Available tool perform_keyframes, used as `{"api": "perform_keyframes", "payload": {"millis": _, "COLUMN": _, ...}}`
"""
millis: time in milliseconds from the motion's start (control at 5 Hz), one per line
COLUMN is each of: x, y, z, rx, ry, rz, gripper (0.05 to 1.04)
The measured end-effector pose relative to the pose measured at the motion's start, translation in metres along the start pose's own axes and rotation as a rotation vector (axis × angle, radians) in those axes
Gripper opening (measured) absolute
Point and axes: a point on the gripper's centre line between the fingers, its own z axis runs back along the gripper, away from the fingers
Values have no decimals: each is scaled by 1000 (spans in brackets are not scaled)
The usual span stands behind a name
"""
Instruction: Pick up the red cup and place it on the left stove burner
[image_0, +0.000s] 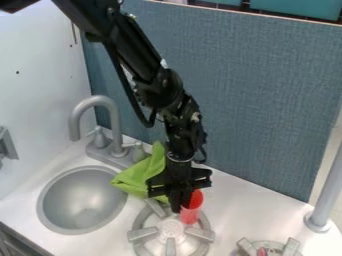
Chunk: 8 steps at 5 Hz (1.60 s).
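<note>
The black gripper (179, 201) hangs over the back part of a grey stove burner (172, 232), pointing down. Against its right side is a red cup (192, 207), slightly tilted, standing at the burner's back right, its open rim facing up. Whether the fingers hold the cup's wall cannot be made out. Behind and left of the gripper, a crumpled green cloth (142, 174) lies on the counter between the sink and the burner.
A round grey sink (81, 200) with a grey faucet (100, 104) is at the left. A second burner (268, 247) shows at the bottom right, near a grey post (324, 200). A blue-grey panel (267, 100) rises behind the white counter (247, 210).
</note>
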Motion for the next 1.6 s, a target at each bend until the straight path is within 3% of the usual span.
{"api": "perform_keyframes", "payload": {"millis": 1400, "x": -18, "y": 23, "z": -6, "rx": 87, "ry": 57, "rz": -103, "gripper": 113}}
{"api": "perform_keyframes", "payload": {"millis": 1600, "x": -20, "y": 23, "z": -8, "rx": 100, "ry": 86, "rz": -141, "gripper": 303}}
